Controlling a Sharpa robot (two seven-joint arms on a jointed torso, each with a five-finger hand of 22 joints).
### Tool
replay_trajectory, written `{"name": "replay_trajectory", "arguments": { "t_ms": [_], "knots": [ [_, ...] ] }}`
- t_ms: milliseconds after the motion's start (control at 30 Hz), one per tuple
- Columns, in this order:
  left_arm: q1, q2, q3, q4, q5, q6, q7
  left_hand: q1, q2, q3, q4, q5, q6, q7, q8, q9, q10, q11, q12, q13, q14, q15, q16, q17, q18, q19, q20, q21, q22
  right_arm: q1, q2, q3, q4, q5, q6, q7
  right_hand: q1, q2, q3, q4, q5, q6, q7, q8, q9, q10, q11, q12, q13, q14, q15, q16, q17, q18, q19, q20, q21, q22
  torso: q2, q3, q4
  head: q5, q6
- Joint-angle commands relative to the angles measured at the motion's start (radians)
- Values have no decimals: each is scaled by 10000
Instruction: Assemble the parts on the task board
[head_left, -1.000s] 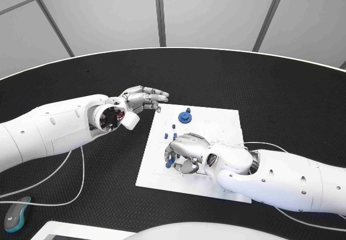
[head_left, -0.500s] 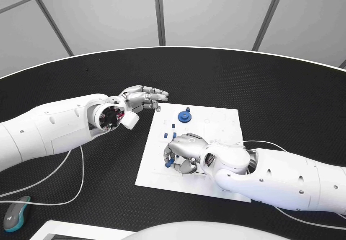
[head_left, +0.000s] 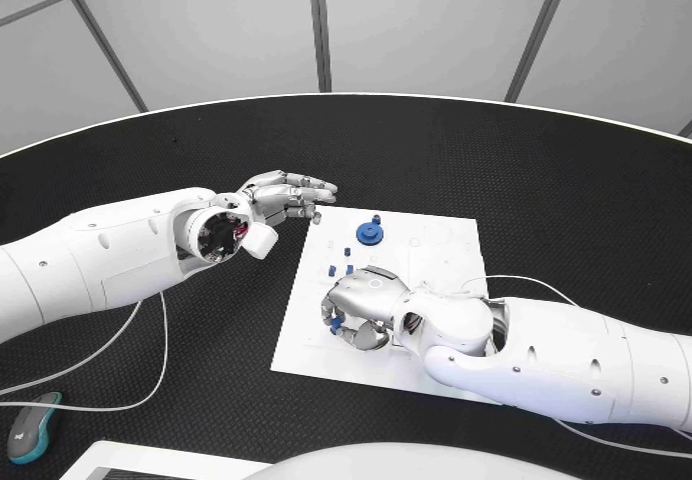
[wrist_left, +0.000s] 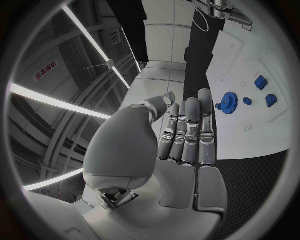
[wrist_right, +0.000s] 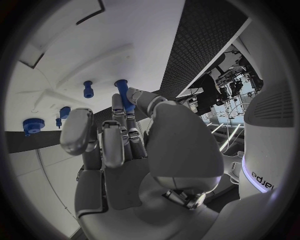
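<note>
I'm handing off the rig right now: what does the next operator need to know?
Left hand: holds nothing, fingers apart, above the table beside the board's far left corner.
Right hand: over the board's near left part, gripping a blue peg.
Blue gear sits at the board's far end; small blue parts stand between it and the right hand.
Left: seat the held peg; whether more remains, cannot tell.

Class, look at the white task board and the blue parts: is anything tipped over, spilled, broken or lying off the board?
Nothing stands out. The task board lies flat on the table, the blue gear and small blue pegs sit on it, and none lies off it. The right hand holds a blue peg; the left hand hovers beside the board.
</note>
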Motion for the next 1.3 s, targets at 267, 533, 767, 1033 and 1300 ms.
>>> {"name": "replay_trajectory", "arguments": {
  "t_ms": [267, 533, 767, 1033, 1300],
  "knots": [
    [0, 0, 0, -5, 0, 7, -23, -37, 43, -23, 53, -28, -46, 11, -53, 16, -69, 33, 16, 11, -70, 20, -24, -14, 156, -15, 65, -57, -11, -6, 22, 0, -101, -43, 214, -62, -312, -33, -121, 65, -81, -268, 82, -168, -9, -183, 103, -318, -16, 541, 29, -69, -80, -17, 47, -17, -162, -150, -4, 6, -1, -4, -16],
    [1, 0, 0, -20, 0, 6, -37, -44, 44, -37, 76, -29, -52, 12, -56, 20, -79, 35, 21, 15, -75, 22, -23, -13, 155, -9, 67, -76, -27, -6, 23, 0, -115, -48, 36, 52, -700, -471, -140, 194, 212, -710, 315, -480, -111, -985, 400, -847, -204, 513, 277, -109, -174, -3, -17, 161, -362, -277, 2, 22, -13, 0, -20],
    [1, 7, 0, -33, 0, 9, -42, -44, 44, -37, 76, -29, -52, 12, -56, 20, -79, 35, 21, 15, -75, 22, -23, -13, 155, -9, 67, -76, -27, -6, -15, 0, -101, -48, -95, 138, -848, -738, -362, 261, 391, -1209, 407, -813, -224, -1871, 572, -988, -437, 471, 420, -156, -284, 61, -118, 317, -685, -501, -1, 18, -6, -17, -18],
    [1, -4, -1, -40, 0, 3, -47, -44, 44, -37, 76, -29, -52, 12, -56, 20, -79, 35, 21, 15, -75, 22, -23, -13, 155, -9, 67, -76, -27, -6, -175, 0, -27, -49, -229, 195, -185, -336, -2951, 601, 726, -2396, 491, -1588, -452, -3206, 671, -567, -976, 418, 500, -196, -454, 177, -176, 431, -1297, -968, 2, 17, -1, -24, -25],
    [1, -34, -1, -41, 0, -4, -48, -44, 44, -37, 76, -29, -52, 12, -56, 20, -79, 35, 21, 15, -75, 22, -23, -13, 155, -9, 67, -76, -27, -7, -614, -4, 399, 39, -773, 249, 129, -155, -3593, 933, 726, -2247, 485, -1577, -436, -3122, 622, -155, -1073, 387, 469, -261, -591, 183, -136, 410, -1360, -1018, -1, 29, -1, -63, 13]
  ]
}}
